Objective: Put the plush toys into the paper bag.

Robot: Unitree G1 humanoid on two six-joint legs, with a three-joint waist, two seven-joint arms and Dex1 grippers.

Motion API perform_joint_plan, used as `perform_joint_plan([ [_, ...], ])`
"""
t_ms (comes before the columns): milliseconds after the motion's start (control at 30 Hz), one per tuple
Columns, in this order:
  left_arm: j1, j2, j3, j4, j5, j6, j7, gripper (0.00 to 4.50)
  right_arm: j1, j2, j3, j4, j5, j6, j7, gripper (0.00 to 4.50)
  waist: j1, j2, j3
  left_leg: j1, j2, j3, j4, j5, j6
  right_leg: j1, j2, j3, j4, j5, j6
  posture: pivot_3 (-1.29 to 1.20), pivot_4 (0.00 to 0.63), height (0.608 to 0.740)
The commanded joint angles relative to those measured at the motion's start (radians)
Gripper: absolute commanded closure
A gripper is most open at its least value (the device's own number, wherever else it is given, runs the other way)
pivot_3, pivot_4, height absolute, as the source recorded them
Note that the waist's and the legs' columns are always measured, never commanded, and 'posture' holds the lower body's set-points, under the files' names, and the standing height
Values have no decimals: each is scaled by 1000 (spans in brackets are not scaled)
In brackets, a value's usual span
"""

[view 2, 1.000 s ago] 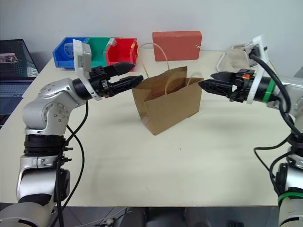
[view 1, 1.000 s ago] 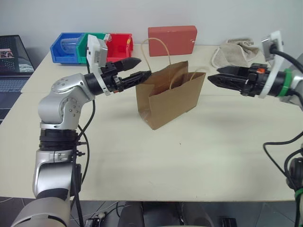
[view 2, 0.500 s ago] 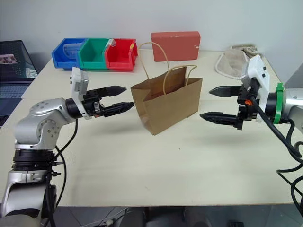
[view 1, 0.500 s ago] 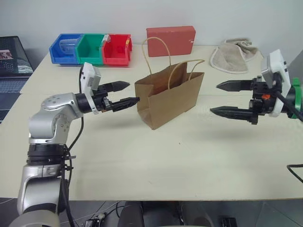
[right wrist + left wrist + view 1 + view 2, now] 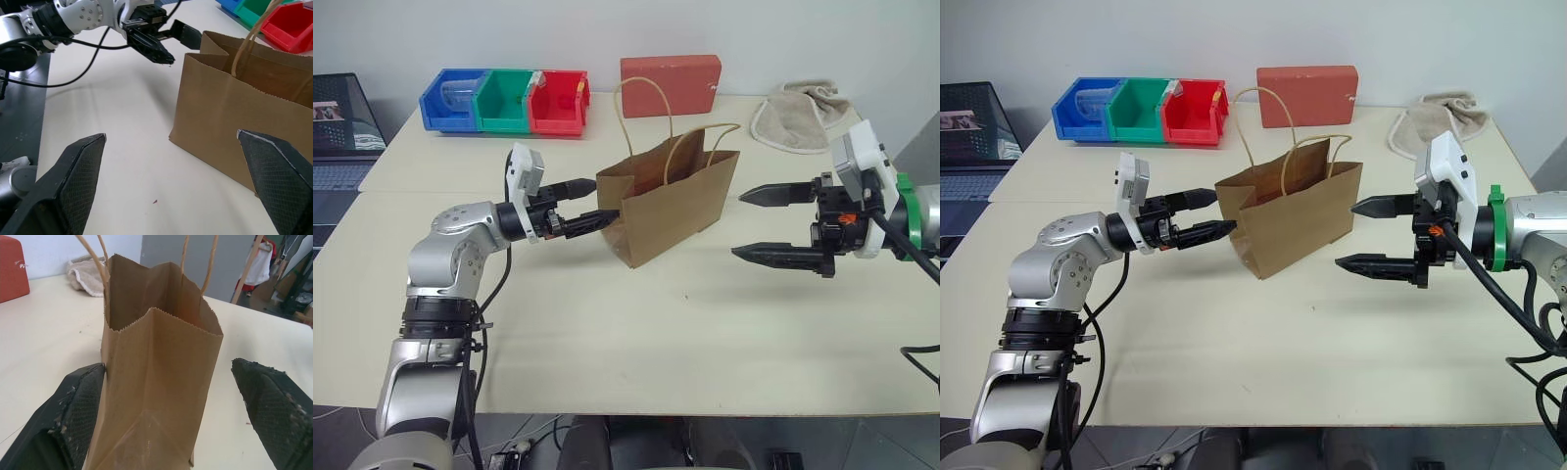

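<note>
Bag: brown paper bag (image 5: 671, 206) stands upright near the middle of the surface (image 5: 636, 333), mouth open, 2 cord handles (image 5: 646, 98) rising from the top.
Left claw: left claw (image 5: 588, 204) sits at the bag's 9 o'clock, pointing level at its narrow end; fingers spread, nothing held. In the left wrist view the bag's end stands between the 2 fingers (image 5: 73, 411), the near one touching or just beside the paper; I cannot tell which.
Right claw: right claw (image 5: 1364, 235) hangs at the bag's 3 o'clock, near it but apart, fingers spread wide, one above the other, empty.
Toys: no plush toy can be made out; whether any lies inside the bag cannot be told.
Box: red box (image 5: 670, 72) at the bag's 12 o'clock, by the far edge.
Bins: blue, green and red bins (image 5: 504, 98) in a row at 10 o'clock.
Towel: beige towel (image 5: 798, 113) at 2 o'clock.
Laptop: laptop (image 5: 342, 127) at the far 9 o'clock edge, off the surface.
</note>
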Motion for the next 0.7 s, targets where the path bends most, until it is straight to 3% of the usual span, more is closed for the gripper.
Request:
perform_joint_plan([
  [33, -13, 0, -13, -31, 5, -10, -16, 72, 1, -19, -23, -39, 31, 3, 0, 0, 0, 0, 0, 0, 0, 0, 0, 0, 0, 0, 0, 0, 0, 0, 0, 0, 150, 740],
  [267, 13, 11, -30, -83, 20, -16, -11, 72, 20, -23, -22, -54, 42, -2, -8, 0, 0, 0, 0, 0, 0, 0, 0, 0, 0, 0, 0, 0, 0, 0, 0, 0, 150, 740],
  [700, 39, -125, -70, -87, 130, -141, 153, 72, 42, 4, 32, -69, -35, -91, -36, 0, 4, 0, 0, 0, 0, 0, 0, 0, 0, 0, 0, 0, 0, 0, 0, 0, 150, 740],
])
